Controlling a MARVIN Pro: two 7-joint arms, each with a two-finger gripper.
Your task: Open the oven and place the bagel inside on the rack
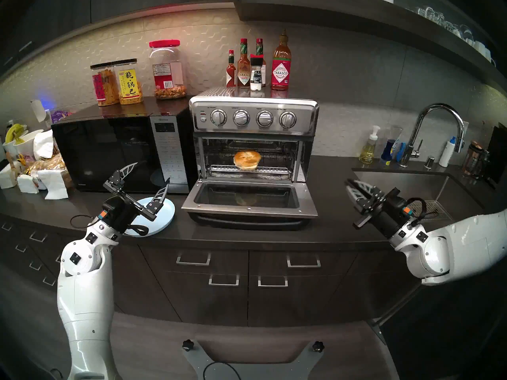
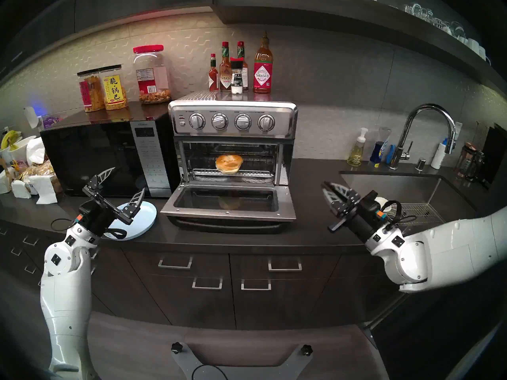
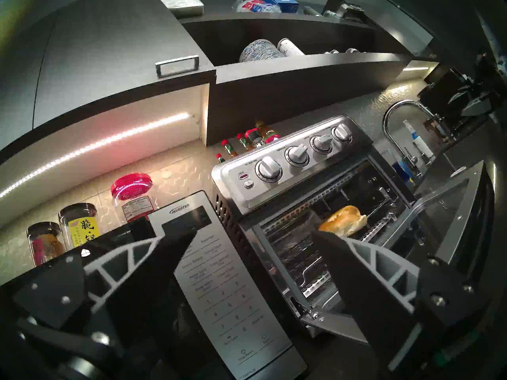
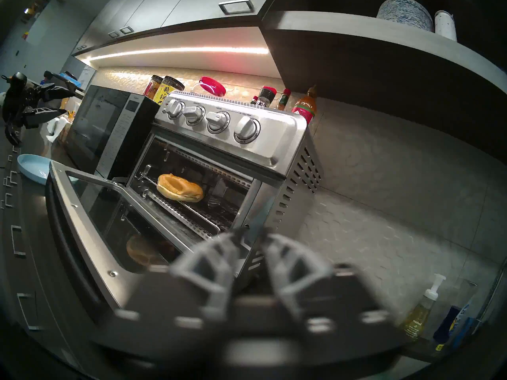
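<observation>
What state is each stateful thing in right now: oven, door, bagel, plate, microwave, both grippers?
Brushed-steel toaster oven: open.
Glass-windowed drop-down door: folded down flat.
Golden-brown bagel: inside, on the wire rack.
Pale blue round plate: empty.
Black microwave: closed.
Left gripper: open, empty.
Right gripper: shut, empty.

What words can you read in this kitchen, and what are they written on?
"TABASCO": big sauce bottle and smaller bottle on the oven.
"INVERTER", "Genius", "Stop/Reset", keypad digits: microwave.
"脆锅巴": yellow-labelled snack jar.
"method": soap bottle.
Oven knob labels and the red-lidded jar's label: too small.
</observation>
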